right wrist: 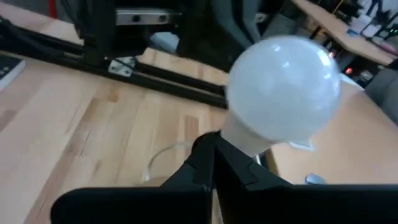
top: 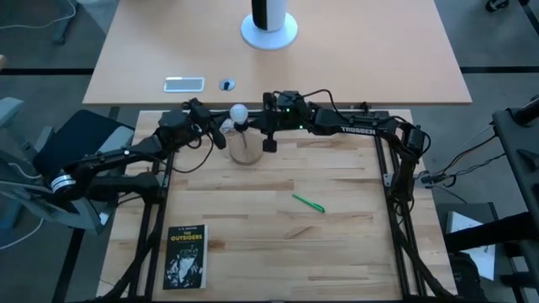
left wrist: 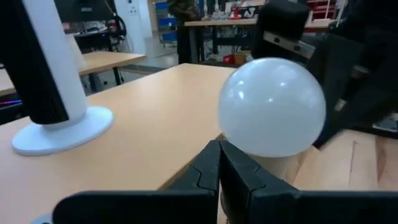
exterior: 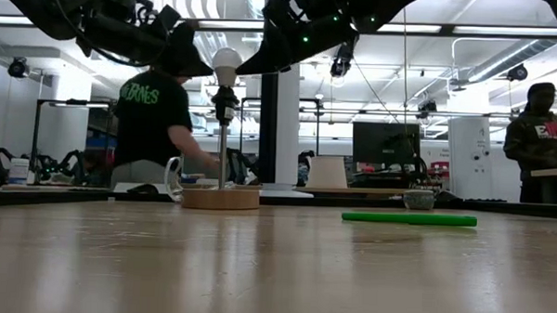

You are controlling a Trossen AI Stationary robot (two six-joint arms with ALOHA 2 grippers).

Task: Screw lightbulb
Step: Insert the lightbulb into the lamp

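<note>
The white frosted lightbulb [top: 238, 111] stands upright in a black socket [exterior: 226, 101] on a thin stem with a round wooden base [exterior: 220, 198], at the table's far middle. My left gripper [left wrist: 219, 167] is shut, close to the left of the bulb [left wrist: 272, 106], its fingertips level with the bulb's neck. My right gripper [right wrist: 214, 163] is shut, close to the right of the bulb [right wrist: 283, 87], its fingertips also at the neck. In the high view the left gripper [top: 221, 133] and the right gripper [top: 269, 141] flank the lamp. My left gripper has its shut fingertips [left wrist: 211, 163] right in front of the bulb's neck [left wrist: 277, 163]; I cannot tell whether they touch it. My right gripper has its shut fingertips [right wrist: 208, 149] against or just short of the bulb's neck [right wrist: 245, 140]; I cannot tell whether they touch.
A green pen [top: 308, 203] lies at the table's middle right and a black book [top: 185, 257] at the near left. Beyond the far edge, a second table holds a white stand [top: 269, 29] and a phone [top: 184, 83]. People [exterior: 154, 115] stand in the room behind.
</note>
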